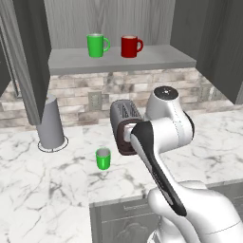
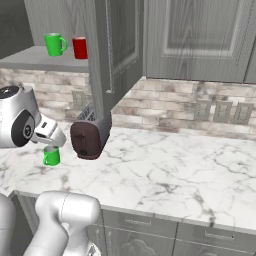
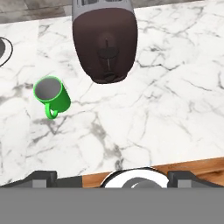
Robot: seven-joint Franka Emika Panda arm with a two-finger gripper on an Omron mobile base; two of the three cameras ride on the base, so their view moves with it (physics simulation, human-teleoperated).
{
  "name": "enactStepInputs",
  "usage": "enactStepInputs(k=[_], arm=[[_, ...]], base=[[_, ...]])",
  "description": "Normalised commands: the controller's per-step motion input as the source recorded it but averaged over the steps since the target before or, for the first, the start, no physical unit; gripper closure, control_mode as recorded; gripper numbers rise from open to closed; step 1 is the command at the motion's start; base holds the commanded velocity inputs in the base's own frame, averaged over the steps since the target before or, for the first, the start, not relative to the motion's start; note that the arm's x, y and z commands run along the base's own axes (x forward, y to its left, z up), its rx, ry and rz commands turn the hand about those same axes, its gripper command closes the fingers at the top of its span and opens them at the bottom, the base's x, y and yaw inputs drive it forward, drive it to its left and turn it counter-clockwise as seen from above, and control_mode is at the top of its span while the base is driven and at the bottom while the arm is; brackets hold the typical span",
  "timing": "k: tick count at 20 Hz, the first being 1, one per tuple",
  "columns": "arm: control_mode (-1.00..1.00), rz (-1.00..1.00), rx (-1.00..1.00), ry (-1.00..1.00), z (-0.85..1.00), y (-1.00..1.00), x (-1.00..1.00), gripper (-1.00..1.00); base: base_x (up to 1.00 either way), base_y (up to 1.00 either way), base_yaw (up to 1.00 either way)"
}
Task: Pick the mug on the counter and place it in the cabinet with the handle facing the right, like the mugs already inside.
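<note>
With the claw's jaws spread wide and holding nothing, the mug (image 3: pixel 51 95) stood upright on the worktop (image 3: pixel 166 105) just left of the toaster (image 3: pixel 105 41), so the arm would do well to descend over the rim, clear of the handle (image 3: pixel 51 113).

From behind the arm's left we look forward and down at the counter (image 1: pixel 42 190), with the open cabinet (image 1: pixel 118 61) at twelve o'clock. From behind its right we share the mug (image 2: pixel 51 156) and toaster (image 2: pixel 90 136). Our hand camera looks down closer, with the toaster (image 3: pixel 105 43) at twelve o'clock.
</note>
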Motion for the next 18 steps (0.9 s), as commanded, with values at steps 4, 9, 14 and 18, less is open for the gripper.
enactStepInputs(k=[4, 9, 14, 18], arm=[[-1.00, 0.00, 0.02, 0.00, -0.20, 0.23, -0.08, -1.00], [-1.00, 0.00, 0.05, 0.00, -0.21, 0.28, -0.01, -1.00], [-1.00, 0.00, 0.02, 0.00, -0.20, 0.27, 0.00, -1.00], [-1.00, 0.00, 0.00, -0.01, -0.18, 0.28, -0.02, -1.00]], base=[[0.00, 0.00, 0.00], [0.00, 0.00, 0.00], [0.00, 0.00, 0.00], [0.00, 0.00, 0.00]])
